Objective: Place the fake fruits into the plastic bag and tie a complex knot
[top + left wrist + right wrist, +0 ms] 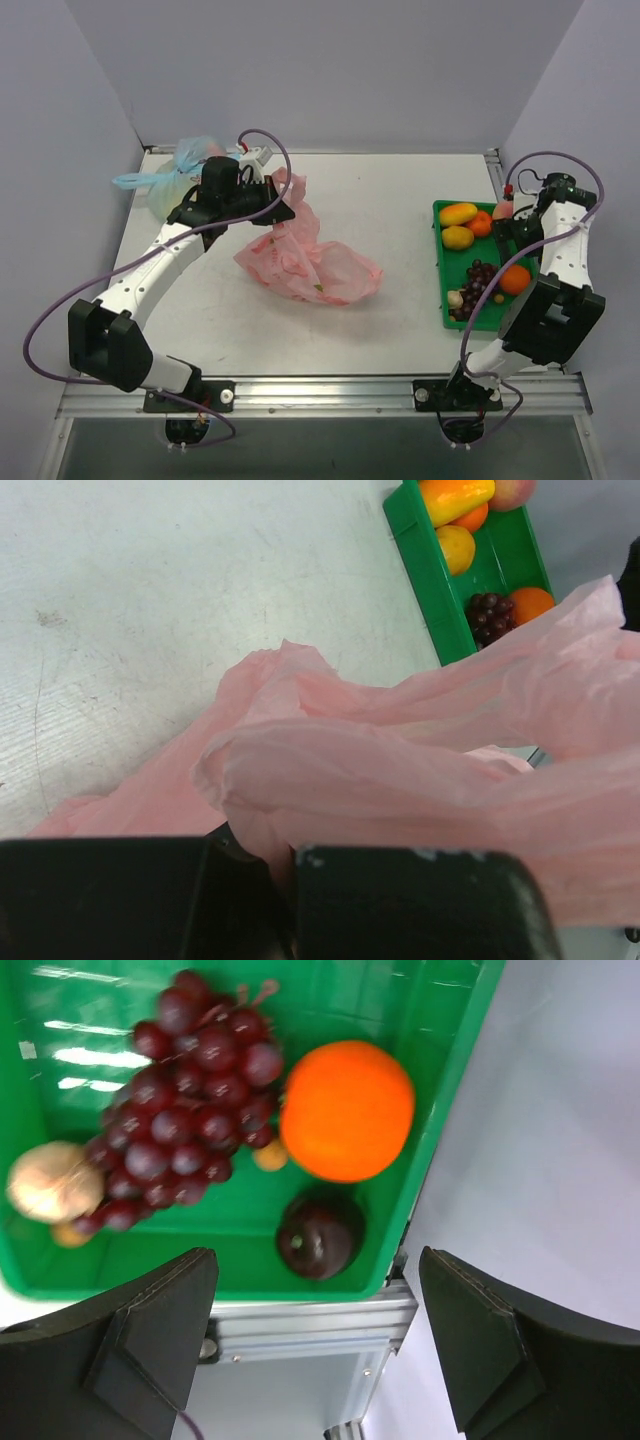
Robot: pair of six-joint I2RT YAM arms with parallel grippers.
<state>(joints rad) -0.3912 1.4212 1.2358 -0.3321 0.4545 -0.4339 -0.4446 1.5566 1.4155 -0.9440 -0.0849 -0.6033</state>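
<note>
At mid-bench, left of centre, the pink plastic bag (310,262) lies crumpled, its far end lifted off the bench (400,190). The left gripper (275,208) is at that raised end. Its jaws are pinched tight on a fold of the bag, and the left wrist view shows thin pink film bunched between them. Whether the bag's mouth is open I cannot tell.

Along the right edge of the bench, well apart from the bag, a green tray (441,262) holds the fake fruits (457,237).
- Far end: two yellow-orange ovals side by side, with a small red-orange piece (481,223) just beside them and a pinkish fruit (502,209) at the far corner.
- Near end: a dark purple grape bunch (180,1110) lies against a round orange (346,1110). A dark plum (320,1235) sits just nearer, close to the tray wall, and a pale knobbly piece (52,1182) touches the other side of the bunch.

The right gripper (315,1260) hangs over the tray. Its jaws stand wide, holding nothing and clear of the fruit. In the right wrist view the plum lies between them, lower down.

In the far left corner is a pale blue bag (170,175), just behind the left gripper.
</note>
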